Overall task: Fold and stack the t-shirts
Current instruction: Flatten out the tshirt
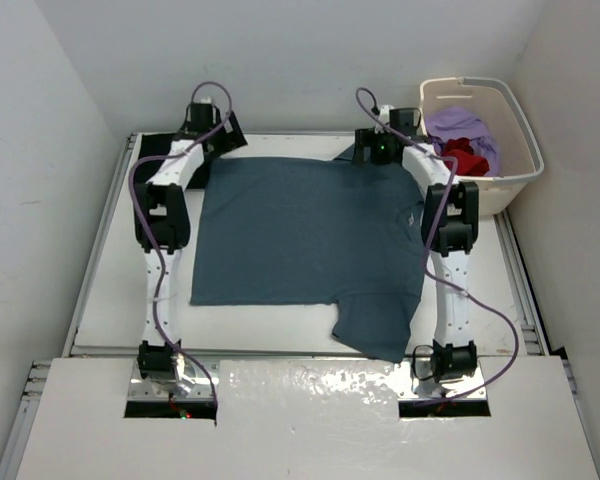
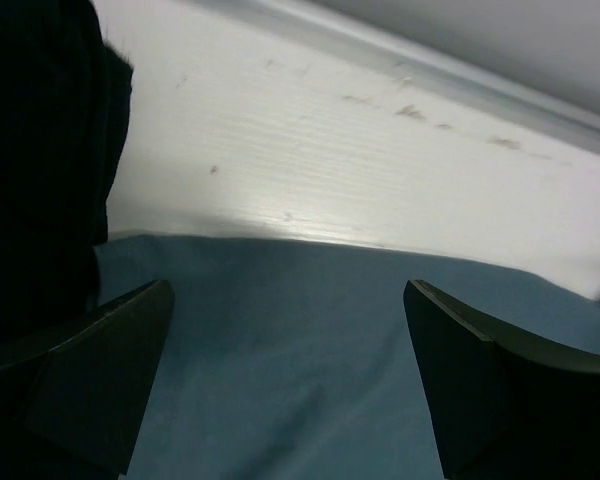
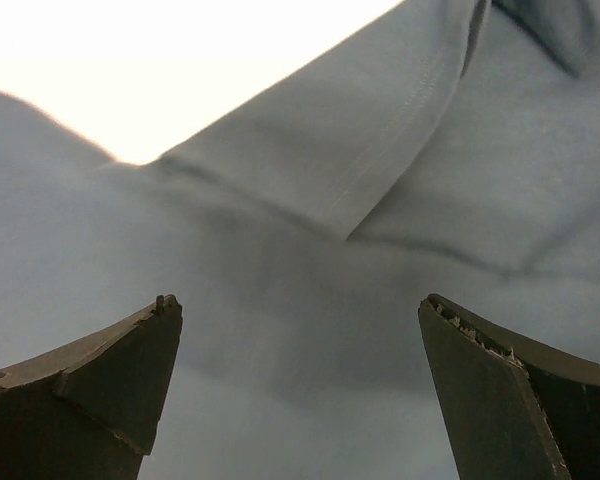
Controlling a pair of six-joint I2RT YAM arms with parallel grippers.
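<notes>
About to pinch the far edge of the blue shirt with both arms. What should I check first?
1. Left gripper open: ok, above the blue shirt's far edge.
2. Right gripper open: ok, above a hemmed fold.
3. Blue shirt spread flat: ok, mostly.
4. Fingers touching cloth: cannot tell.
5. Black shirt clear of left gripper: not ok, it lies close beside it.
6. Purple shirt and red shirt in the basket: ok.

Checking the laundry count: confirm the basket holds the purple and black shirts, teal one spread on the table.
Not black: the top view shows the basket holding the purple shirt and the red shirt. The teal shirt is spread on the table.
</notes>
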